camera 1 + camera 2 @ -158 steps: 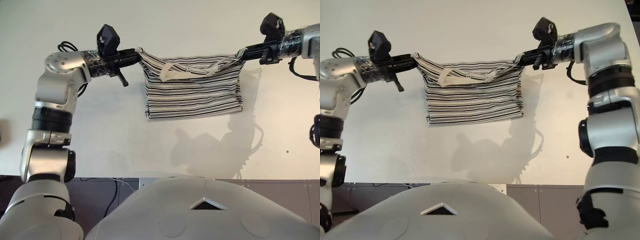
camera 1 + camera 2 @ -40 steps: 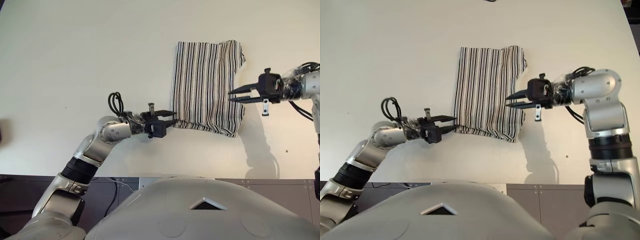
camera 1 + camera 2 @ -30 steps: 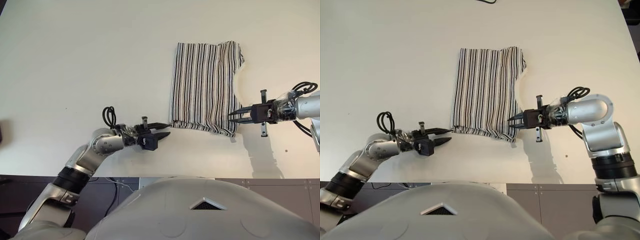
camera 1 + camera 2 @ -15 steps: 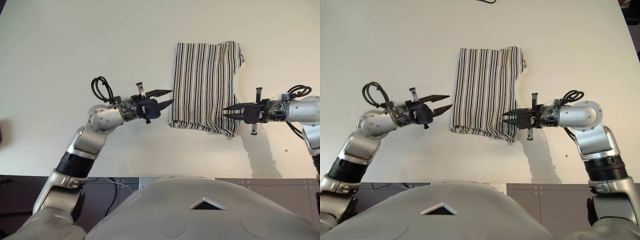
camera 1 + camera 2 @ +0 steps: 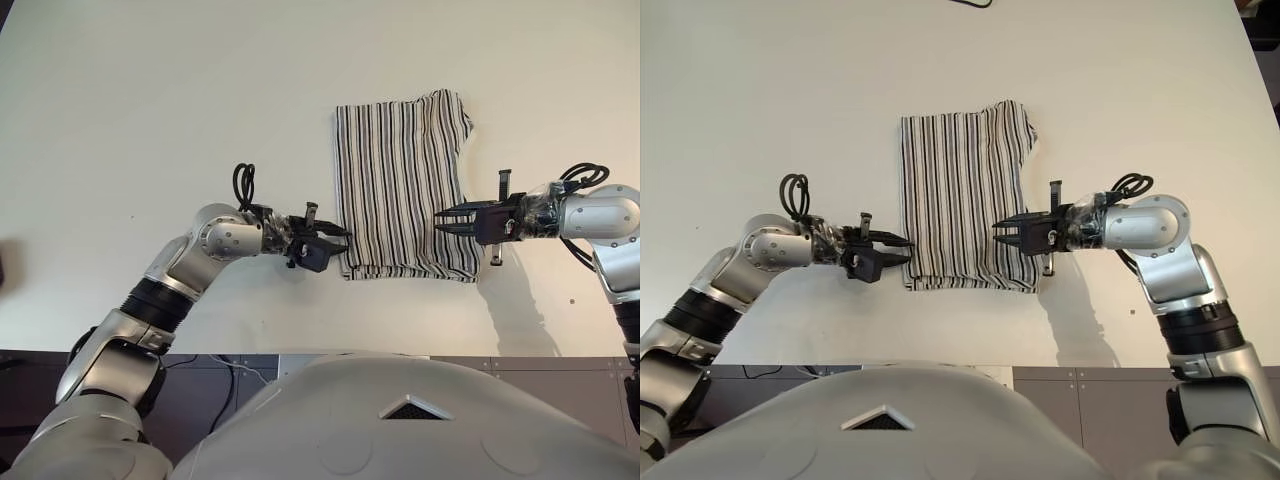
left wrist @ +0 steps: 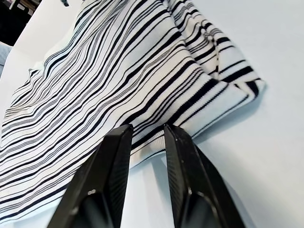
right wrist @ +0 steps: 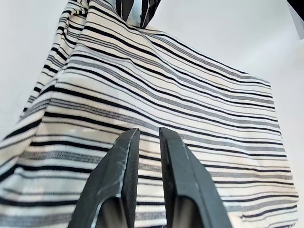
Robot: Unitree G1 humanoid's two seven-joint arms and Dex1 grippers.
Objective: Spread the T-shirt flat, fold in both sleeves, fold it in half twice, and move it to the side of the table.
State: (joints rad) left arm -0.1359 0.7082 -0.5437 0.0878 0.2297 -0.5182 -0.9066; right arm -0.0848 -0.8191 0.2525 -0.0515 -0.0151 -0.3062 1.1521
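Folded striped T-shirt (image 5: 400,185) lying right of centre on a white table (image 5: 150,120), with a robot gripper at each side.

The shirt's long axis runs from bottom to top of the frame. The left gripper (image 5: 342,240) meets its lower left edge, fingers slightly parted and grasping nothing. The right gripper (image 5: 440,220) reaches over the right edge, fingers also parted. Both are equally near. Wide bare tabletop lies left, less to the right.

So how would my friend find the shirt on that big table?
Start at the wide white table, then look between the black left gripper and the black right gripper. The folded black-and-white striped cloth T-shirt lies flat there. It is the only striped, soft thing on the plain tabletop.
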